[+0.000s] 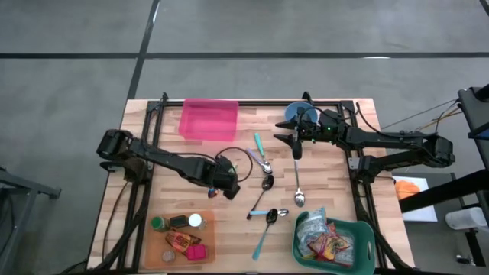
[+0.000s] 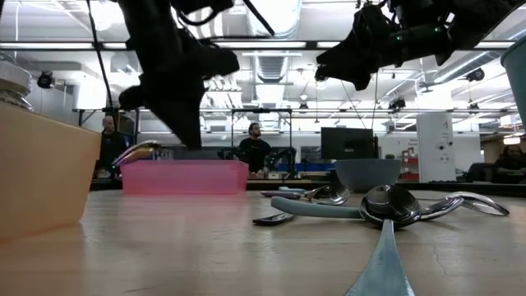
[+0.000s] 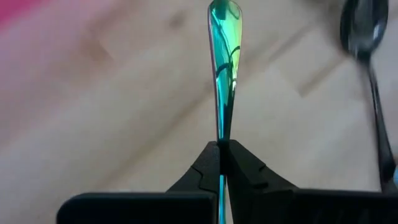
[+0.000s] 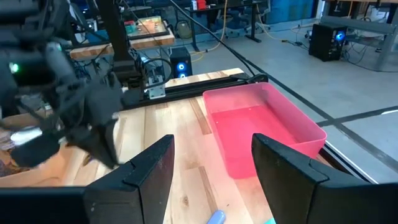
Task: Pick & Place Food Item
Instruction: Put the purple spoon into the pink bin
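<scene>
Behind the table [image 2: 164, 247], people [image 2: 255, 148]

Spoons [image 1: 269, 183] lie between tray [image 1: 208, 120] and basket [image 1: 359, 244].

No legible text, label, brand, number or sign appears in any view. The packets in the green basket [image 1: 365, 243] carry coloured print that cannot be read. The bottles and small packets on the brown tray [image 1: 210, 229] show labels that are likewise too small to read. The monitors and equipment in the room behind the table [image 2: 205, 238] display no readable characters.
</scene>
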